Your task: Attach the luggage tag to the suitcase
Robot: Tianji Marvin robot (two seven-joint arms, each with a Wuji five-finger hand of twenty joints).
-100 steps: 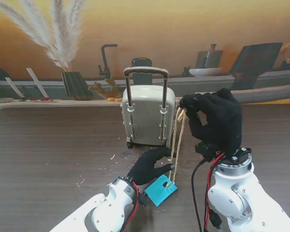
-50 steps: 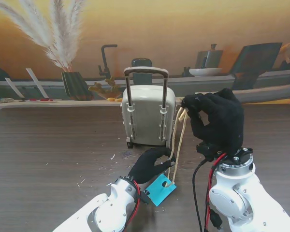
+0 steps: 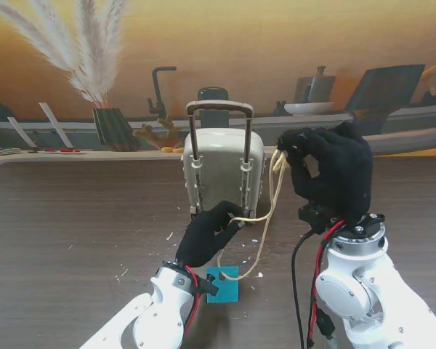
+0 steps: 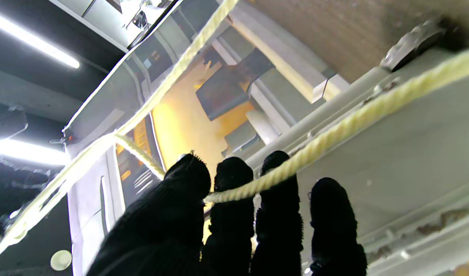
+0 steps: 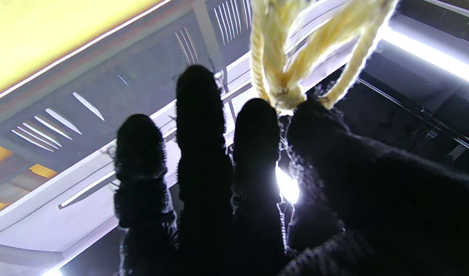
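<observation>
1. From the stand camera we see the suitcase (image 3: 224,173) standing upright on the dark wooden table (image 3: 73,218), its handle (image 3: 219,109) pulled up. The blue tag (image 3: 224,285) hangs in the air nearer to us than the suitcase and apart from it. A pale cord (image 3: 265,225) runs from the tag up past the suitcase's right side. Our left hand (image 3: 207,236) sits just in front of the suitcase's base, fingers closed on a strand of the cord. Our right hand (image 3: 330,174) is raised beside the suitcase's upper right corner, pinching the top of the cord where it bunches. A vase of pampas grass (image 3: 94,73) stands on the shelf behind.

2. In the left wrist camera 3 fingers (image 4: 230,214) and the thumb rise before the grey suitcase shell (image 4: 391,153). The cord (image 4: 334,134) crosses the fingers and enters the hand between thumb and first finger; it looks gripped there, though the contact itself is dark.

3. In the right wrist camera the fingers (image 5: 200,115) stand dark against ceiling lights. The thumb and the nearest finger close on a knotted bunch of cord (image 5: 280,76), whose strands fan away from the fingertips. The other 2 fingers stand straight and touch nothing.
</observation>
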